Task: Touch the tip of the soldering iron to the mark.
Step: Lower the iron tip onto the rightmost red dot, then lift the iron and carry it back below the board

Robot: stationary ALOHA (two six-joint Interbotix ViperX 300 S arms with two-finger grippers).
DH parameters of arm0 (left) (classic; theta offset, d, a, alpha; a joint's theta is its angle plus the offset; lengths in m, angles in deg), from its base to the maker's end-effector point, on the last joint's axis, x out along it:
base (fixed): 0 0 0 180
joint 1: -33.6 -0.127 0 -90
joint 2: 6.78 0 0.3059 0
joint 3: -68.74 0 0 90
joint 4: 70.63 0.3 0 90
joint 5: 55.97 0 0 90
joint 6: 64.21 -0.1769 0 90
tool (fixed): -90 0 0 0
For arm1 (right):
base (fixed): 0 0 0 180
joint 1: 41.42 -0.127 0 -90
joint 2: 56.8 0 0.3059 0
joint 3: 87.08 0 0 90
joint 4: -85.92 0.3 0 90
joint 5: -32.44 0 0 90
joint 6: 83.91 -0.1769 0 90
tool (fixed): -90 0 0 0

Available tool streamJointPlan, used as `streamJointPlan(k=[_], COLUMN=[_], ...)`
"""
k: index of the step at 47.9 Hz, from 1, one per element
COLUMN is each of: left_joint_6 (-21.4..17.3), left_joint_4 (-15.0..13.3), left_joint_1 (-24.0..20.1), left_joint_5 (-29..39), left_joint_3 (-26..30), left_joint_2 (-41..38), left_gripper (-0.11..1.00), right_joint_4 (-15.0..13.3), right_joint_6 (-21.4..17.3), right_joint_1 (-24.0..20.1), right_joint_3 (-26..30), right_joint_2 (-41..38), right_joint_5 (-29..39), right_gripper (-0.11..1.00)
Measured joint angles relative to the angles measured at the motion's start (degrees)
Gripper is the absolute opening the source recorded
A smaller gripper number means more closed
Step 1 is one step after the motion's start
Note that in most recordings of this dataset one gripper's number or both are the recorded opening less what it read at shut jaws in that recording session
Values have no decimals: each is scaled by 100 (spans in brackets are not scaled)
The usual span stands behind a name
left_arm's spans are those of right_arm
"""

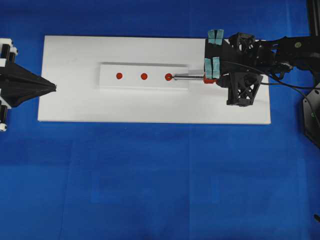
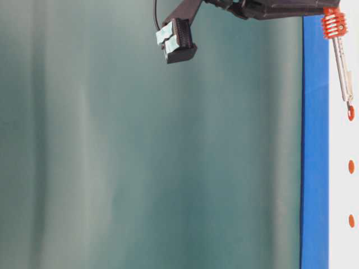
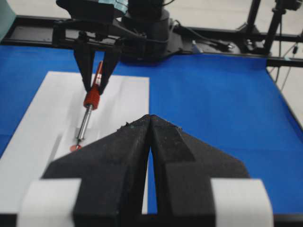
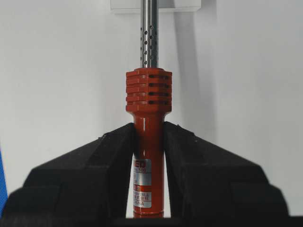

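Three red marks sit in a row on a white strip (image 1: 144, 76), itself on a white board (image 1: 75, 100) over the blue bench (image 1: 150, 175). One iron (image 4: 148, 137) is clamped by its red handle in the right end effector (image 4: 148, 161); its shaft reaches out ahead of the jaws, tip at the nearest mark (image 1: 168, 76). Two marks lie beyond. Left end effector (image 3: 149, 142) has its jaws together, holding nothing, well apart from the strip.

A blue cloth (image 1: 150, 190) is covering the table, lying under a white board (image 1: 75, 105), beside black framing (image 3: 222, 47)
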Motion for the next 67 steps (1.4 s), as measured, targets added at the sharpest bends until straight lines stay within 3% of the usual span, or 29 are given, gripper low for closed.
streamJointPlan(k=[25,48,67], left_joint_6=[0,0,0], left_joint_4=[0,0,0], left_joint_1=[0,0,0], left_joint_5=[0,0,0], left_joint_3=[9,0,0], left_joint_2=[9,0,0], left_gripper=[0,0,0], right_joint_4=[0,-70,-220], right_joint_6=[0,-9,-9], right_joint_1=[9,0,-9], right_joint_3=[132,782,835], right_joint_2=[9,870,1099], right_joint_5=[325,1169,1213], right_gripper=[6,6,6])
